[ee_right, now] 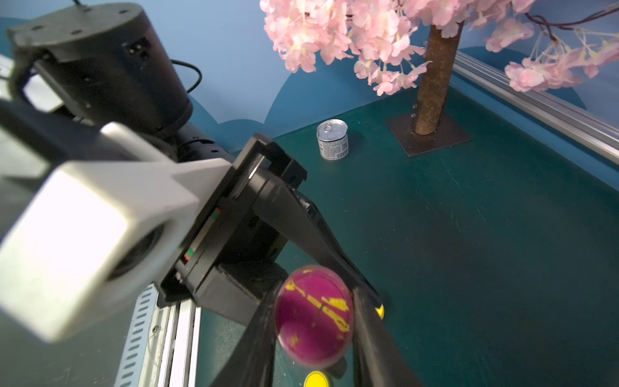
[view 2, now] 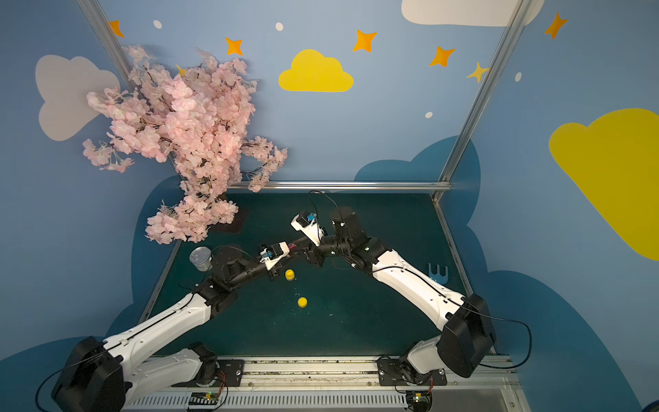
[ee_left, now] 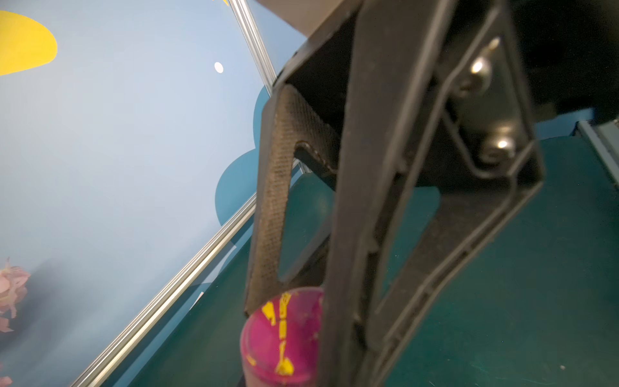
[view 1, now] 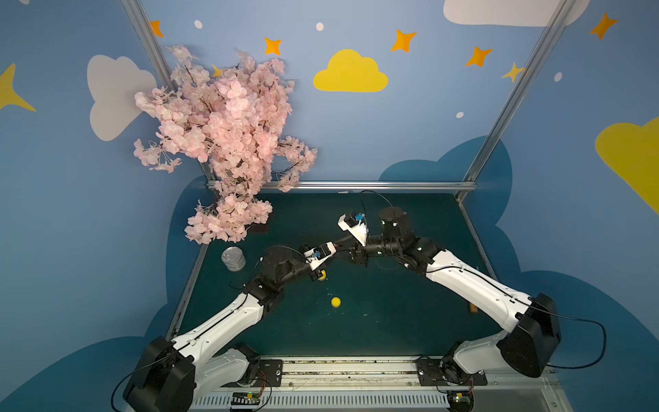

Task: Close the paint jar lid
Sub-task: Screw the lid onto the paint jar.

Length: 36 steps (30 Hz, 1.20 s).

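A magenta paint jar [ee_left: 281, 338], smeared with yellow, hangs above the middle of the green table [view 1: 392, 321], where the two arms meet. Its round lid end [ee_right: 315, 321] faces the right wrist camera. My right gripper [ee_right: 315, 298] is shut on that lid end, one black finger [ee_right: 258, 341] on each side. My left gripper [view 1: 334, 247] reaches in from the left and is shut on the jar's body; in its wrist view one finger hides part of the jar. In both top views the arms hide nearly all of the jar.
A small yellow jar [view 2: 290, 274] and a yellow cap [view 1: 335, 302] lie on the table below the grippers. A tin can [view 1: 233, 259] stands at the left, beside the pink blossom tree [view 1: 228, 142] on its base plate. A blue piece [view 2: 438, 273] is at the right edge.
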### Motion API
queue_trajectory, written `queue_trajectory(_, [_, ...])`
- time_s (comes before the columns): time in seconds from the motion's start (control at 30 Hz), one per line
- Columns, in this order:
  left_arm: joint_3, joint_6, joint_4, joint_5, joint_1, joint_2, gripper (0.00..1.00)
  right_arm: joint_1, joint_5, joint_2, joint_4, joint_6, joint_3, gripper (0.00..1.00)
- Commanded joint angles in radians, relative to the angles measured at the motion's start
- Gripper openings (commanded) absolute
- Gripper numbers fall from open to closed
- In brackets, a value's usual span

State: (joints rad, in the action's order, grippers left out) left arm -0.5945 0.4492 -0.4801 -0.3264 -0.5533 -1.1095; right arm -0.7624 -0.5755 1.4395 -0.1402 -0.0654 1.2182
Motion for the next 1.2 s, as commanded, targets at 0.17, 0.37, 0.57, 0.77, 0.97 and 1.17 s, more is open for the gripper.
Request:
queue_trajectory(0.17, [-0.021,0.054,-0.194,0.029,-0.022,-0.051,0.30,-0.010,0.182,0.061,0.011,0.256,0.048,0.00])
queue_trajectory(0.37, [-0.027,0.057,-0.217,0.046,-0.025,-0.075,0.32,-0.018,0.251,0.074,-0.006,0.300,0.059,0.00])
queue_trajectory(0.57, [-0.028,0.048,-0.239,0.063,-0.025,-0.084,0.41,-0.022,0.272,0.072,-0.022,0.298,0.059,0.00])
queue_trajectory(0.77, [-0.015,0.037,-0.240,0.072,-0.025,-0.079,0.53,-0.021,0.306,0.068,-0.052,0.268,0.068,0.00])
queue_trajectory(0.97, [-0.004,0.032,-0.225,0.086,-0.024,-0.074,0.58,-0.012,0.330,0.058,-0.063,0.252,0.067,0.00])
queue_trajectory(1.17, [0.073,-0.014,-0.252,0.138,-0.023,-0.040,0.62,-0.008,0.381,0.066,-0.140,0.204,0.113,0.00])
